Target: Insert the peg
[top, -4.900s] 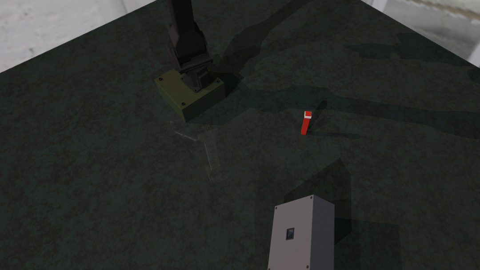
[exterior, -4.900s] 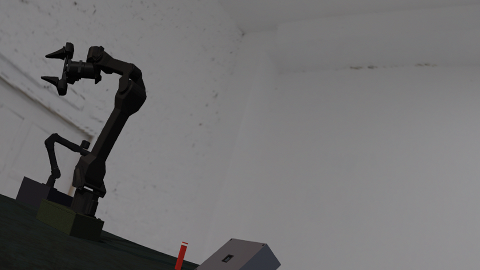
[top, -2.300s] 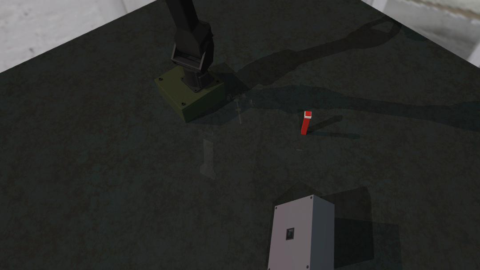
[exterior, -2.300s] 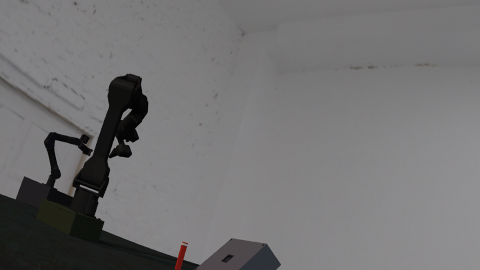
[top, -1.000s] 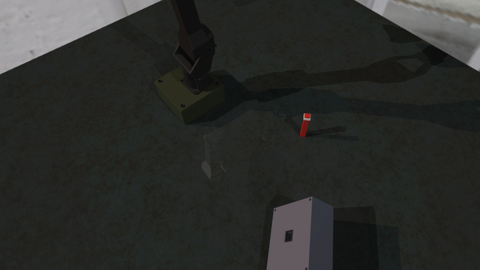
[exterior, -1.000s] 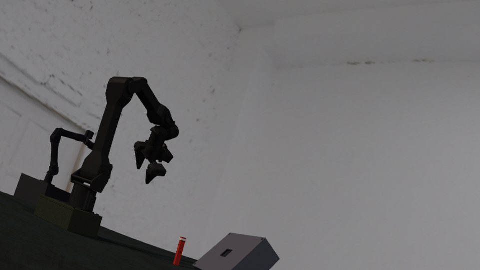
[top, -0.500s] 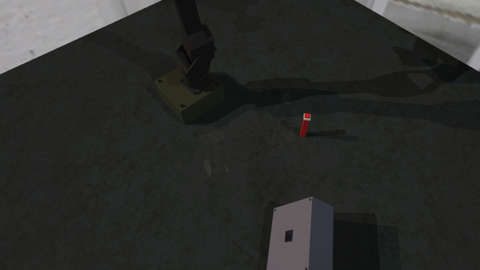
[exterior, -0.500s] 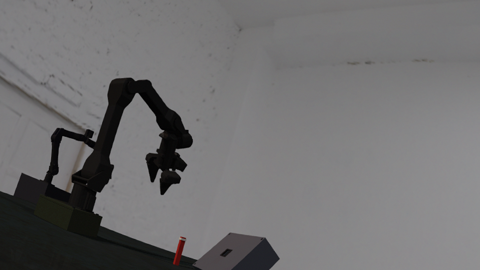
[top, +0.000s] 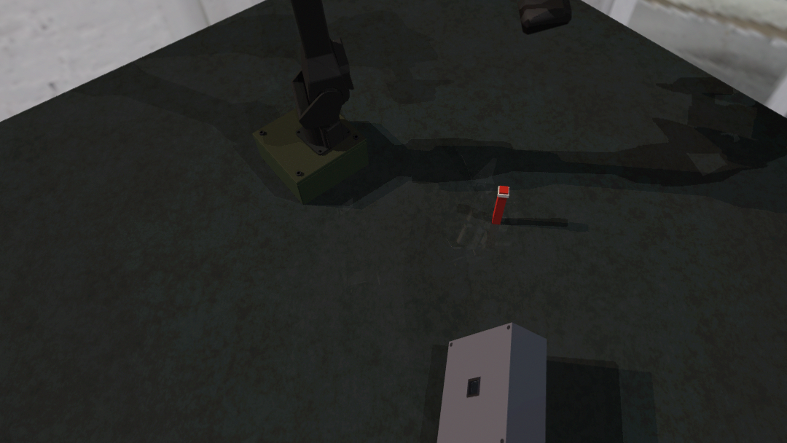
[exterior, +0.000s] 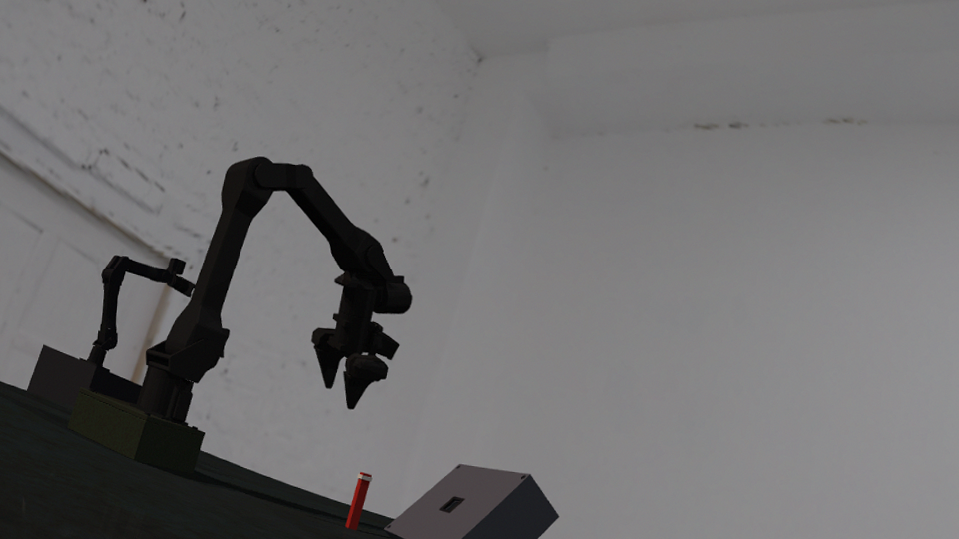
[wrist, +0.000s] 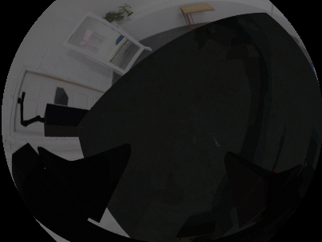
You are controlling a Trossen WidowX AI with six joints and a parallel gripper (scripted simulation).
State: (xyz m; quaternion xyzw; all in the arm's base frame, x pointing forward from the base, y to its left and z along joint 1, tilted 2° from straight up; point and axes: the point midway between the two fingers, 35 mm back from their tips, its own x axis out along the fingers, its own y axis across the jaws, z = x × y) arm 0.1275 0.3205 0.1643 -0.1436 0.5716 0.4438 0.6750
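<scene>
Arm arched — pincer open, pointing down.

Dark mottled table bearing a second, smaller black arm on a dark base, before white walls with a shelf unit.

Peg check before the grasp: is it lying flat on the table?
No, the red peg stands upright on the table, white-capped end up.

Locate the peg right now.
The red peg stands upright on the table, between the arm's base and the sloped panel. In the exterior view the open gripper hangs well above it.
</scene>
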